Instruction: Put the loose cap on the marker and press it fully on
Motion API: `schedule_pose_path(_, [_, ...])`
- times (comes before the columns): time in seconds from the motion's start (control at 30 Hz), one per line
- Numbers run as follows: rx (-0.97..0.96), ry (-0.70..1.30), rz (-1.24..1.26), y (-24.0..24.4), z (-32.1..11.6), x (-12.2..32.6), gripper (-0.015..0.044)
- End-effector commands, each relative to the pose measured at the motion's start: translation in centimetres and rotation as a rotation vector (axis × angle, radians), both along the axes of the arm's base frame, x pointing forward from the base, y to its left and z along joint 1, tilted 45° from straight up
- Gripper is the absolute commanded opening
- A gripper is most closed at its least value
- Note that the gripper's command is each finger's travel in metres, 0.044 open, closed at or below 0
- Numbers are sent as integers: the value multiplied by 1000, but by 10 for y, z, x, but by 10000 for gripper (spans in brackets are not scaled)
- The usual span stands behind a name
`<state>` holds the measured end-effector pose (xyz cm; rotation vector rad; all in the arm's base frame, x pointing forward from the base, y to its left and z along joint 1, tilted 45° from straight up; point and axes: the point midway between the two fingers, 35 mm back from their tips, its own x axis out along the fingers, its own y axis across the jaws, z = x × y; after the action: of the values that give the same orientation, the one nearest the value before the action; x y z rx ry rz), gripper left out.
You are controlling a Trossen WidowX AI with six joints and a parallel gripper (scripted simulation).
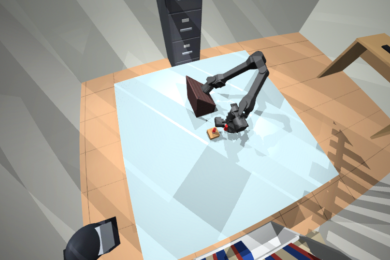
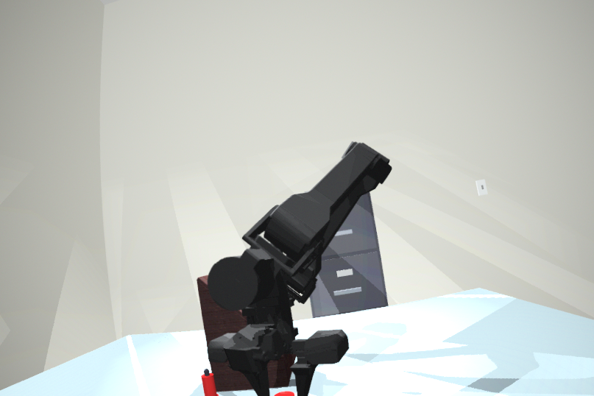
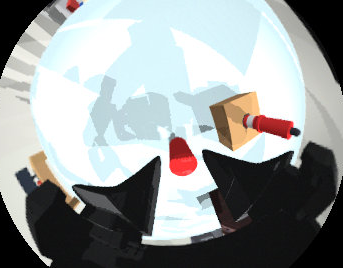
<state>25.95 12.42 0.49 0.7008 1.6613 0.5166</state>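
- Fingers are held part open, nothing gripped; cap [image 3: 182, 157] is seen between the tips, on the tabletop [image 3: 113, 43].
- Risk judged: cap could be tipped if one fingertip lands first.
- Cap seems upright, contact unclear.
- Marker [image 3: 271, 124] stands vertical in holder block [image 3: 232, 118], just beyond, tip up.

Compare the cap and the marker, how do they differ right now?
The cap stands loose on the table between the open jaws; the marker sits in the holder block. The cap is short and stubby; the marker is longer, with a dark tip. Both are red.
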Motion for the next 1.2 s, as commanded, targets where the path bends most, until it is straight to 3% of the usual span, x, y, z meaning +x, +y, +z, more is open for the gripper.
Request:
schedule_pose_path(0.0, [2,8,-2,5,-5,-2,248])
schedule_pose_path(0.33, [5,9,-2,15,-14,-5,248])
schedule_pose_path(0.47, [5,9,-2,15,-14,-5,143])
schedule_pose_path(0.77, [5,9,-2,15,-14,-5,83])
schedule_pose_path(0.87, [4,9,-2,12,-12,-4,4])
schedule_pose_path(1.17, [1,8,-3,-5,4,1,0])
